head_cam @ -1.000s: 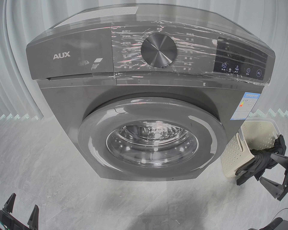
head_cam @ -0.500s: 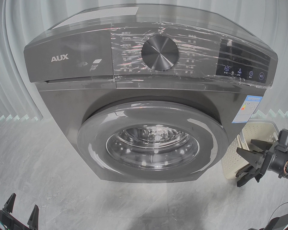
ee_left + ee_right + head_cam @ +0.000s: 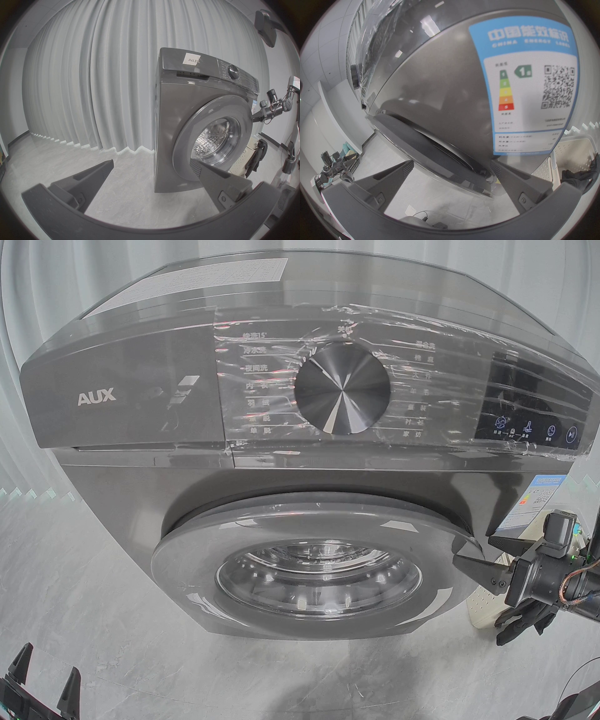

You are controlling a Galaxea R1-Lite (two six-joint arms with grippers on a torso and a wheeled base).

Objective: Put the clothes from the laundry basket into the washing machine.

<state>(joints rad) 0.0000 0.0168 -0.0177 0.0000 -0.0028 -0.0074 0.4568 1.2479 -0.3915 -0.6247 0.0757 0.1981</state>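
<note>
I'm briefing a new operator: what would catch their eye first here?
The big grey washing machine stands in the middle of the head view, its round glass door facing forward. The right hand, open, sits at the door's right edge. On the floor to the machine's right, dark clothes hang over the rim of the cream laundry basket.

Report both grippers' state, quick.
Left gripper: open, empty.
Right gripper: open, empty, at the edge of the washing machine door.
</note>
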